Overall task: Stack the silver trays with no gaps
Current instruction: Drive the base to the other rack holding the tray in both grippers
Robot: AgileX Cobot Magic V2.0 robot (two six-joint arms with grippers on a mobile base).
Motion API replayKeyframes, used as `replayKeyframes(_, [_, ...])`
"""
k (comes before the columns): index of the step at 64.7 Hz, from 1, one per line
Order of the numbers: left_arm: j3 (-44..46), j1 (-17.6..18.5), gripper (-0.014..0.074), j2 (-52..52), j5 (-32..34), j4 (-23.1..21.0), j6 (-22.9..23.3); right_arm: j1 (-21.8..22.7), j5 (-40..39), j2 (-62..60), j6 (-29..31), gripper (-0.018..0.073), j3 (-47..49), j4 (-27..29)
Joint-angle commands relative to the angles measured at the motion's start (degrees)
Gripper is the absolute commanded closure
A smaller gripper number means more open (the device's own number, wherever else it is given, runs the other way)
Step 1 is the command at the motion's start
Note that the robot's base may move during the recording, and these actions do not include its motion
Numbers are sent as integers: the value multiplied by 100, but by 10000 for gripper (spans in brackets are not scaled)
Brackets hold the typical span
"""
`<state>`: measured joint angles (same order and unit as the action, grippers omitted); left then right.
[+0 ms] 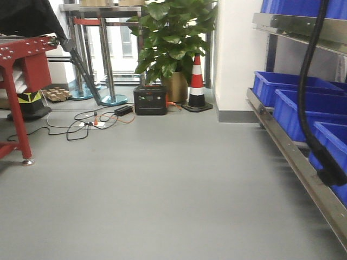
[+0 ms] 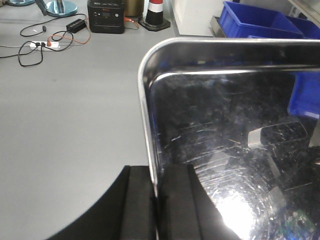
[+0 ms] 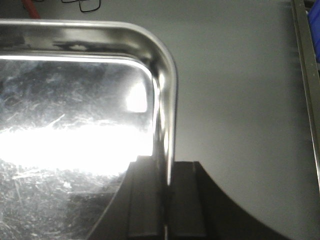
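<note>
A silver tray (image 2: 225, 125) fills the right half of the left wrist view, its scratched, shiny inside facing the camera above the grey floor. My left gripper (image 2: 156, 200) is shut on its left rim, one black finger (image 2: 137, 205) outside the wall and one inside. In the right wrist view a silver tray (image 3: 75, 100) with a bright glare fills the left half, and my right gripper (image 3: 165, 192) is shut on its right rim. I cannot tell whether more than one tray is held. No tray or gripper shows in the front view.
Blue bins (image 1: 293, 89) sit on a rack with a long steel rail (image 1: 295, 157) along the right side. A black cable (image 1: 306, 97) hangs before them. Farther off are a traffic cone (image 1: 197, 84), a potted plant (image 1: 173, 38), a black power box (image 1: 150, 100), floor cables (image 1: 87, 122) and a red frame (image 1: 21, 81).
</note>
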<state>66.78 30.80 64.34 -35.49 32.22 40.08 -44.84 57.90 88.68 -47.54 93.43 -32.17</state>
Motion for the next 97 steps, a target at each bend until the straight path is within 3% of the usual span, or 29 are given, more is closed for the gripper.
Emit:
replayKeyframes(1, [35,81,613,-51,521,6,-42,-33,-351,-25,104,614,28,-63])
replayKeyframes(97, [35,81,613,-51,521,6,-42,-33,-360,-25,104,614,28,-63])
